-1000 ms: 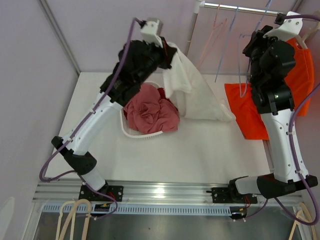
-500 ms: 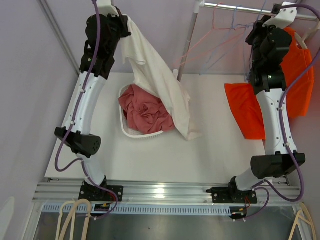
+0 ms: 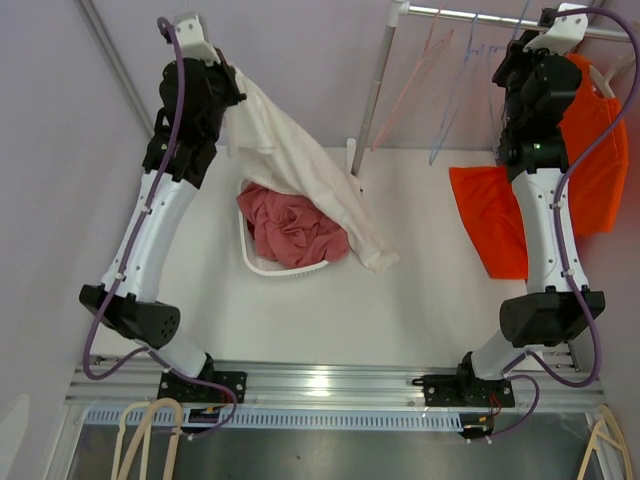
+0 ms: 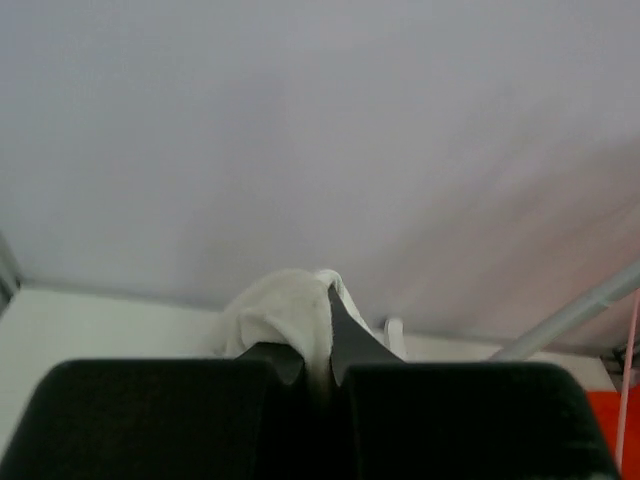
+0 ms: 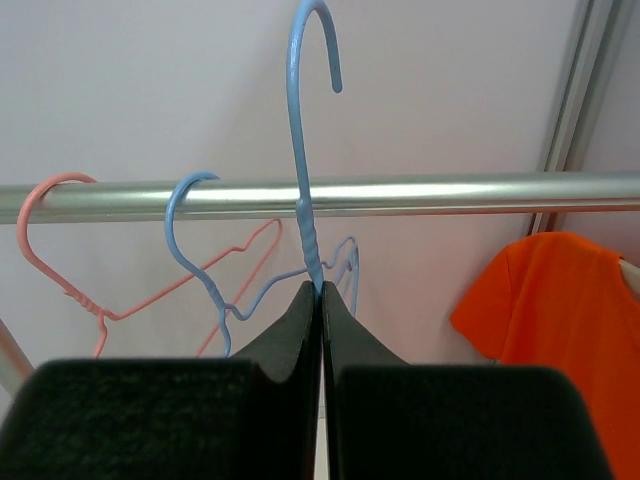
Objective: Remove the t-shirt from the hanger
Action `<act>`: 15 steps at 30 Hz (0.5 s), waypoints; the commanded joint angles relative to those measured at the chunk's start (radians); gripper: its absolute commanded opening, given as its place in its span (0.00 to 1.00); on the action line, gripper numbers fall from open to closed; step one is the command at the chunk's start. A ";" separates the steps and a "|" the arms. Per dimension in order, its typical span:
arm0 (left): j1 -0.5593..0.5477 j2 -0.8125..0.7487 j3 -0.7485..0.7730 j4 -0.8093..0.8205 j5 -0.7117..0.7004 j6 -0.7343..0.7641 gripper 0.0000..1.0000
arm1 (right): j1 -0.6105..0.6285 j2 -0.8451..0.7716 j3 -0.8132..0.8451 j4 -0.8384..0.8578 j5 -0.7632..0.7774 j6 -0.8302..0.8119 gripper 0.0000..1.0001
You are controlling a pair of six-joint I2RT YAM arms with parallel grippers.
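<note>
My left gripper (image 3: 228, 85) is raised high at the back left, shut on a white t-shirt (image 3: 305, 175) that hangs down across the basket to the table. In the left wrist view the white cloth (image 4: 285, 315) bunches between the shut fingers of that gripper (image 4: 322, 340). My right gripper (image 5: 321, 300) is shut on the neck of a bare blue hanger (image 5: 305, 160), its hook held up in front of the rail (image 5: 400, 193). In the top view this gripper (image 3: 500, 70) sits just below the rail (image 3: 470, 15).
A white basket (image 3: 262, 266) holds red cloth (image 3: 295, 225) mid-table. An orange t-shirt (image 3: 490, 220) hangs at far right. A pink hanger (image 5: 60, 240) and a second blue hanger (image 5: 190, 240) hang on the rail.
My left arm has swung left, drawing the white t-shirt across the basket. My right arm has kept the blue hanger up at the rail.
</note>
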 commanded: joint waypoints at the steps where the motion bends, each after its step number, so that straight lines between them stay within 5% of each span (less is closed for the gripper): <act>1: 0.004 -0.038 -0.130 -0.224 -0.090 -0.252 0.01 | -0.024 -0.045 -0.011 0.110 -0.052 -0.003 0.00; 8: 0.003 -0.025 -0.571 -0.169 0.092 -0.412 0.01 | -0.032 -0.040 0.004 0.103 -0.086 0.008 0.00; 15: -0.057 0.133 -0.681 -0.112 0.241 -0.385 0.01 | -0.032 -0.006 0.010 0.123 -0.097 0.005 0.00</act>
